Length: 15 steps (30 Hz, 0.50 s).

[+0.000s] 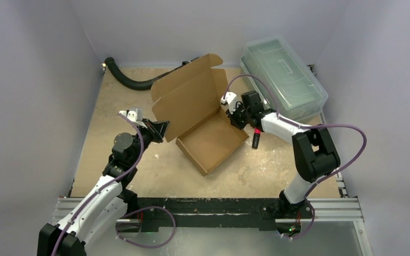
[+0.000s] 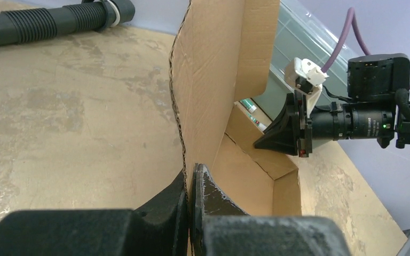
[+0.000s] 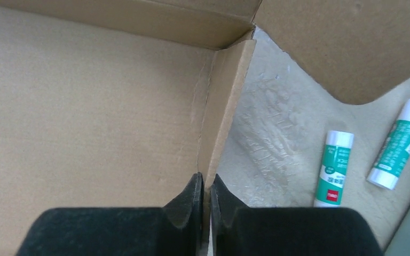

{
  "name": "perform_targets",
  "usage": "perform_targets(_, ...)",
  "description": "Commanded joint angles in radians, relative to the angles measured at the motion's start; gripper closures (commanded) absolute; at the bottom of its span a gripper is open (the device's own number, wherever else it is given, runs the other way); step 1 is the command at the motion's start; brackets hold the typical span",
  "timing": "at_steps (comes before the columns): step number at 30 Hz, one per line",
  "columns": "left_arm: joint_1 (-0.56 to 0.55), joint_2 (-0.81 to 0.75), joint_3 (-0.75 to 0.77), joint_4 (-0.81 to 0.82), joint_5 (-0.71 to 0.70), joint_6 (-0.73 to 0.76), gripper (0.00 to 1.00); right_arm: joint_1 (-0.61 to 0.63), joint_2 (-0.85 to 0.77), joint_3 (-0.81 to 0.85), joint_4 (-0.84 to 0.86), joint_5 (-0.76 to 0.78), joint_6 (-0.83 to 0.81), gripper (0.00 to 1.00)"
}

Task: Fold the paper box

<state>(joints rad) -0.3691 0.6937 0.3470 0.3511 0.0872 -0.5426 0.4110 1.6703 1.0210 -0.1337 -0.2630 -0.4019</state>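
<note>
Hose (image 1: pixel 123 79): black and ribbed, lying at the back left of the table (image 1: pixel 139 176), well apart from the work.
Left hand (image 1: pixel 160 128): clenched on the paper box (image 1: pixel 211 141). In my left wrist view, the free edge of the raised lid panel runs between the two fingers.
Paper box, position: mid-table. The shallow tray sits flat on the table, and the lid panel stands up from its back edge, leaning toward the left arm.
Paper box, handling: I judge it light and fairly stiff. It is corrugated board that bends readily only along its creases. A hard pinch would likely crush the fluting, and a pull from one side would likely slide the whole box across the table.
Paper box, hold points: I would grip near the panel edges, close to a crease and clear of the cut corners, and I would use one hand to hold the tray down.
Right hand (image 1: pixel 234 114): grasping the paper box. My right wrist view shows the fingers pinching the upright right side wall near its corner.
Glue sticks (image 3: pixel 333 168): two, green and white, lying on the table just beside that wall.
Bin (image 1: pixel 283 77): clear plastic with its lid on, at the back right of the table.
</note>
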Motion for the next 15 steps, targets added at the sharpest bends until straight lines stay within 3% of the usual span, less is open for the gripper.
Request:
perform_targets(1, -0.025, 0.003, -0.002, 0.071, 0.008, -0.009, 1.0, 0.024, 0.021, 0.016, 0.026, -0.011, -0.053, 0.88)
perform_targets(6, -0.038, -0.012, -0.005, 0.07, -0.024, 0.014, 1.0, 0.025, 0.032, 0.026, -0.016, -0.033, -0.085, 0.73)
perform_targets(15, -0.061, -0.041, -0.002, 0.066, -0.083, 0.05, 1.0, 0.025, 0.046, 0.044, -0.081, -0.014, -0.144, 0.61)
